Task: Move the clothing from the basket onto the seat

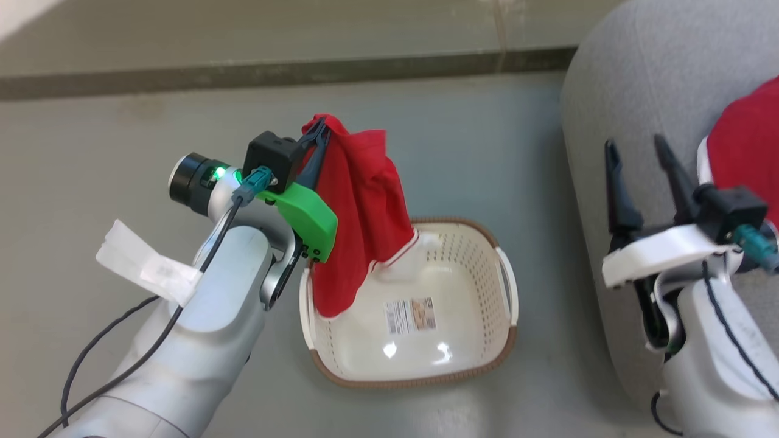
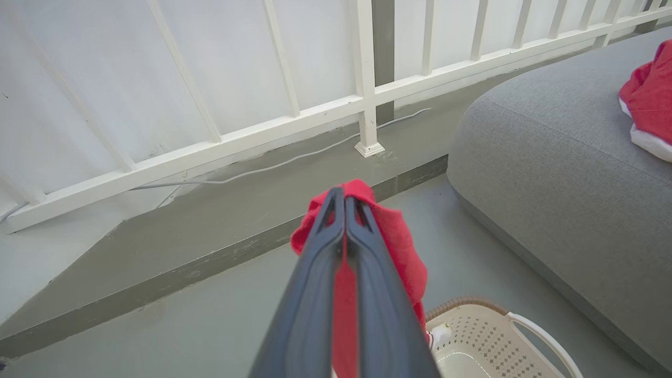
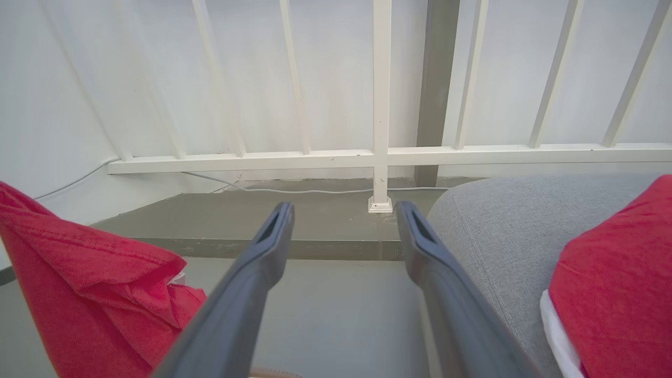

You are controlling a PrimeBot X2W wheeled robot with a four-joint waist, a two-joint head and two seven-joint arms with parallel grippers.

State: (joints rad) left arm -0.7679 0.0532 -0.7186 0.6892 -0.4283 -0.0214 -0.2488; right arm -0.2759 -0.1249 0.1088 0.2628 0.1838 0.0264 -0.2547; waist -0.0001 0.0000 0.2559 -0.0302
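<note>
Red clothing [image 1: 359,201] hangs pinched in the left tool [image 1: 317,129] (above the basket [image 1: 468,267]); right tool [image 1: 635,144] spread, near the seat [image 1: 639,79].

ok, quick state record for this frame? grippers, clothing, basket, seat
left gripper: shut on red garment, raised above basket
red garment: hanging, lower end over basket's left side
right gripper: open, holding nothing, by seat's edge
basket: on floor, left of seat
seat: second red garment lying on it
task: one piece on seat, one held over basket
</note>
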